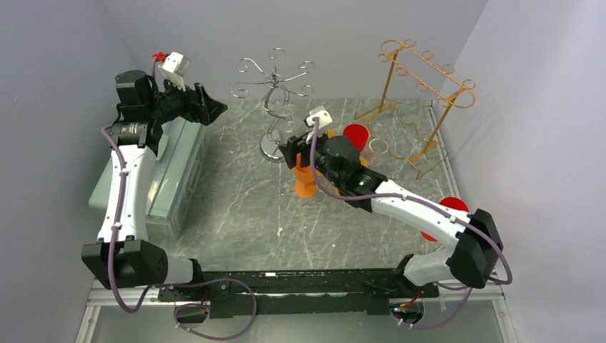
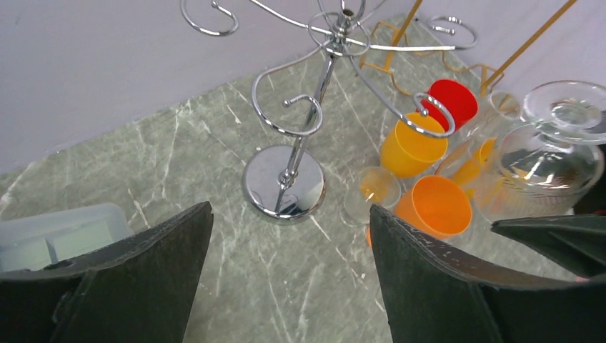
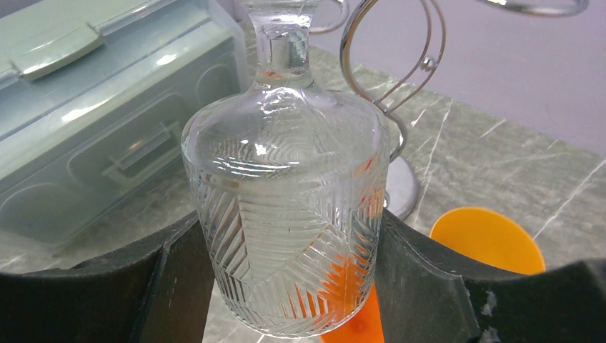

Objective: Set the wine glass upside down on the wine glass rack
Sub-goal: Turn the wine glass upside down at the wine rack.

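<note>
Your right tool [image 3: 293,286] pinches the wine glass [image 3: 286,207] by its bowl, stem upright and foot uppermost, with the chrome rack [image 1: 274,93] just beside it at eleven o'clock.

Plain grey walls [image 1: 286,28], grey-green marbled tabletop [image 1: 236,207], even light

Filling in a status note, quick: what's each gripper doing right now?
Left gripper: open, empty.
Right gripper: closed on the wine glass, held upside down.

The box [image 1: 179,171] lies left of the wine glass rack [image 2: 284,187], cups [image 1: 355,136] to its right.
</note>
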Action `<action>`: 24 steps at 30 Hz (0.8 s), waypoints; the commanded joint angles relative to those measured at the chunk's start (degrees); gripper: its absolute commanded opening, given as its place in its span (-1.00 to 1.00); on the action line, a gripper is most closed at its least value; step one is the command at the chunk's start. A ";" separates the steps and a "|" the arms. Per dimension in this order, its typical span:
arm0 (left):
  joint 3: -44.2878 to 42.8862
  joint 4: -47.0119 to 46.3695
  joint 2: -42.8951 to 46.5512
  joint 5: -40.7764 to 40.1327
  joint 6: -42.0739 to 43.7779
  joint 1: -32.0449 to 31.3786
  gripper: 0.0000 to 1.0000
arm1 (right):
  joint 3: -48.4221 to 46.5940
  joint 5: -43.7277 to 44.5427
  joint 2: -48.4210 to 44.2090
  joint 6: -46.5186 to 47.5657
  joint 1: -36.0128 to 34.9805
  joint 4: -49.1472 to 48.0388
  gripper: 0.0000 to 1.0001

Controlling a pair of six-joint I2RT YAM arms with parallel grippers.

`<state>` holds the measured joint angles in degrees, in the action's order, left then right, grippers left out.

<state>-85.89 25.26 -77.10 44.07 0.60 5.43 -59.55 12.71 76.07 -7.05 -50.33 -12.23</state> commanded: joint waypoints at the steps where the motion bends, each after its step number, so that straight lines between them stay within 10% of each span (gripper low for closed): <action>1: -2.09 -5.96 0.28 -1.54 -7.85 0.06 0.67 | -5.66 -2.00 2.14 3.07 1.89 -8.52 -1.00; 24: -5.84 -6.05 -7.16 1.08 -5.53 0.07 0.41 | -10.67 -10.28 12.79 -0.77 8.66 -15.33 -1.00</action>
<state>-89.06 20.84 -84.25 42.94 -5.56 5.43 -65.65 4.64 88.23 -6.13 -42.11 -18.61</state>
